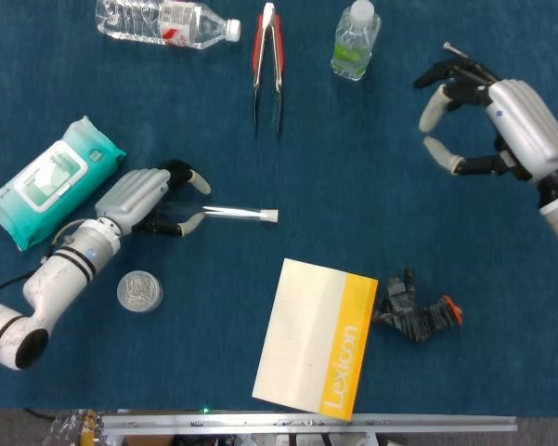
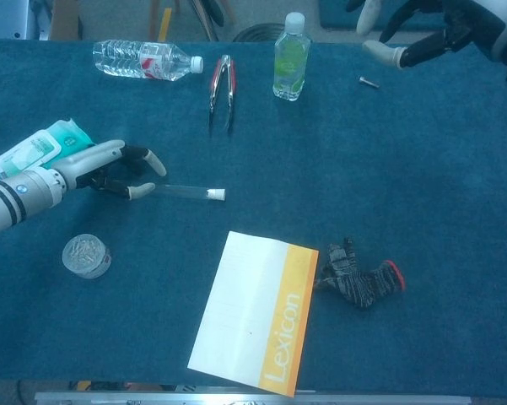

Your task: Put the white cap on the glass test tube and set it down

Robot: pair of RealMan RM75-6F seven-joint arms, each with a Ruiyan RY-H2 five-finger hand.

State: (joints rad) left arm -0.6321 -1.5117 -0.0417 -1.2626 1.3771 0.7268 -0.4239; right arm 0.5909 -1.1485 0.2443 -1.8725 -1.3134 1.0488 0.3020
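Note:
The glass test tube (image 1: 234, 214) (image 2: 184, 191) lies flat on the blue table cloth, with the white cap (image 1: 271, 216) (image 2: 218, 195) fitted on its right end. My left hand (image 1: 141, 198) (image 2: 108, 169) is at the left end of the tube with its fingers spread. Its thumb tip sits beside the tube's middle, and nothing is held. My right hand (image 1: 503, 119) (image 2: 430, 24) hovers far off at the upper right, fingers apart and empty.
Along the far edge lie a water bottle (image 1: 167, 19), red-handled tongs (image 1: 267, 56), a small green bottle (image 1: 356, 39) and a screw (image 1: 455, 48). A wipes pack (image 1: 56, 181) and a round tin (image 1: 139, 291) flank my left arm. A Lexicon book (image 1: 320, 334) and a dark glove (image 1: 416, 311) lie near the front.

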